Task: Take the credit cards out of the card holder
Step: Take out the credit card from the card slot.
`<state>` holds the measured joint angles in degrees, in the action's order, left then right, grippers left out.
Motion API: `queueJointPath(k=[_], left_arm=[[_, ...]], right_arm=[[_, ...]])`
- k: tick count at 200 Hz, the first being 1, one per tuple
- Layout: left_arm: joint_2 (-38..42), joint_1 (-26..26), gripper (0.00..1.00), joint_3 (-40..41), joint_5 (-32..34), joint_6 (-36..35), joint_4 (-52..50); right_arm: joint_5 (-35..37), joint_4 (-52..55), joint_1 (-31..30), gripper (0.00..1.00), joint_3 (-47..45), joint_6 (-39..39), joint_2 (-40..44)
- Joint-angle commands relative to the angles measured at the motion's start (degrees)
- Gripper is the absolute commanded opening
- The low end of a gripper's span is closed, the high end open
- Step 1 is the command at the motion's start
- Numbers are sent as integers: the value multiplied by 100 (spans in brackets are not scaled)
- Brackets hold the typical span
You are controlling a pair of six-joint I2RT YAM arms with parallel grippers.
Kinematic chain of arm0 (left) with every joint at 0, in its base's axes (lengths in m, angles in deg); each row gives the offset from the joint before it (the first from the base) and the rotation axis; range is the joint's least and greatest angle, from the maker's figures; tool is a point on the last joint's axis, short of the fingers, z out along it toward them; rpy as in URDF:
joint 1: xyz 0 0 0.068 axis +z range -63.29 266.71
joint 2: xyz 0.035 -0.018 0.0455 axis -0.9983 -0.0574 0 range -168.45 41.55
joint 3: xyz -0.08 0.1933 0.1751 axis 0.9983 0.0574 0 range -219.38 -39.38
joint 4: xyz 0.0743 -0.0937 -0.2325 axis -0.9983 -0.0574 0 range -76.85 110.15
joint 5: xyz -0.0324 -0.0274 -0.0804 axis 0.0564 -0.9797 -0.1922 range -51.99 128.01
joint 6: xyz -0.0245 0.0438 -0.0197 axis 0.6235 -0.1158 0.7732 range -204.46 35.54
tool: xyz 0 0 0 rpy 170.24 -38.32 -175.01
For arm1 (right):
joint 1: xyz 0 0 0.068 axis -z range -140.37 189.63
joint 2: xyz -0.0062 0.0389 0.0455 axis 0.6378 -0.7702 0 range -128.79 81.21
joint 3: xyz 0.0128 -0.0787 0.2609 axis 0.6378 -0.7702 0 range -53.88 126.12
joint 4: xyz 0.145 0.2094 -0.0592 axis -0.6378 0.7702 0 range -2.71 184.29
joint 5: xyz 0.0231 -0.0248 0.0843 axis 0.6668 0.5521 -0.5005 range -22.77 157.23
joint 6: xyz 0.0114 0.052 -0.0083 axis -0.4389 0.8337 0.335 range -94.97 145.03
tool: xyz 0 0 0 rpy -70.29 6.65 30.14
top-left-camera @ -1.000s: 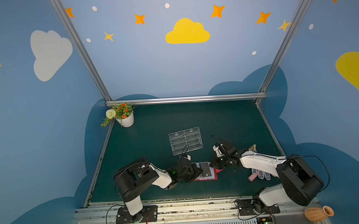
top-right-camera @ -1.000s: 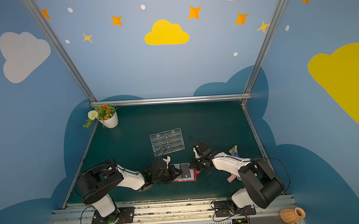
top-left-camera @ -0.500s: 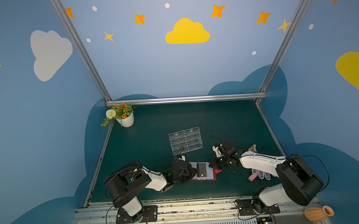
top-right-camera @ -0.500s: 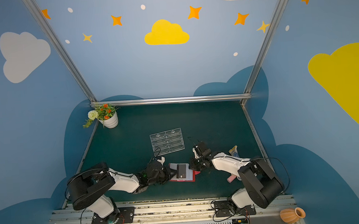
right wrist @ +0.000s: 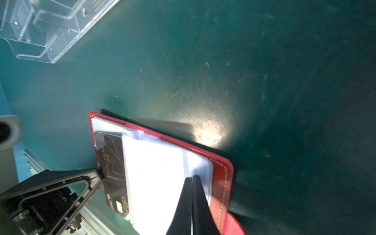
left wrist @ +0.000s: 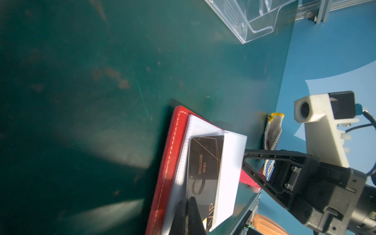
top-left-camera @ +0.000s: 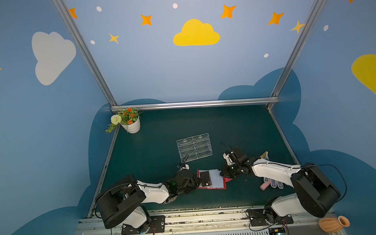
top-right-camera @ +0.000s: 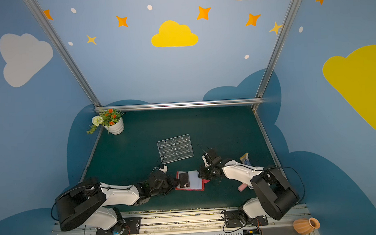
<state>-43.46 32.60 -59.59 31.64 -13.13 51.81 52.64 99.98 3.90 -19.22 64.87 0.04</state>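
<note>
My left fingers (left wrist: pixel 195 215) are closed, tips on the card (left wrist: pixel 205 156). My right fingers (right wrist: pixel 200 203), also closed, press the open holder (right wrist: pixel 221 173)

Dark green table (top-left-camera: pixel 239 123) — open red card holder (top-left-camera: pixel 215 181), clear stand (top-left-camera: pixel 194 147), flowerpot (top-left-camera: pixel 132 126), gloves (top-left-camera: pixel 273 182)

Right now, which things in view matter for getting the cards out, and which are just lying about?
Job in hand:
- card holder, open
- credit card, on its open pages
- left gripper and right gripper, both shut, tips on the holder

Lying about:
- clear acrylic stand
- flower pot
- dotted glove
- clay vase
</note>
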Motion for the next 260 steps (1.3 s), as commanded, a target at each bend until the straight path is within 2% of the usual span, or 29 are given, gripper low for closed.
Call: queueJointPath(k=[1, 20, 38, 62, 73, 83, 100, 123, 190, 247, 260], left_arm=[[-77, -2, 4, -147, -52, -228, -185], [-148, -12, 4, -185, -99, -238, -51], [-52, -1, 4, -164, -58, -261, -99], [89, -26, 4, -141, -43, -308, -164], [88, -29, 4, -162, -44, -328, -185], [50, -26, 4, -181, -70, -323, -154], [-49, -30, 4, -185, -131, -304, 7], [-103, -38, 4, -185, -154, -295, 86], [-37, -61, 4, -203, -206, -321, 168], [-79, -60, 4, -212, -242, -316, 324], [-79, -56, 9, -237, -233, -317, 324]], right_arm=[[174, 457, 2, 3, 82, -109, 225], [333, 727, -7, 10, 160, -91, 611], [511, 1098, 0, 23, 261, -145, 1080], [302, 1223, -9, 28, 356, -230, 1350], [-29, 1021, -33, 25, 356, -210, 1247], [-157, 875, -84, 19, 351, -149, 1036], [-172, 626, -284, 10, 551, -97, 617], [-179, 338, -558, 5, 728, -44, 14], [-220, -175, -826, 1, 888, 155, -1096], [-193, -361, -858, 0, 715, 268, -1255], [-202, -396, -858, 0, 667, 297, -1239]])
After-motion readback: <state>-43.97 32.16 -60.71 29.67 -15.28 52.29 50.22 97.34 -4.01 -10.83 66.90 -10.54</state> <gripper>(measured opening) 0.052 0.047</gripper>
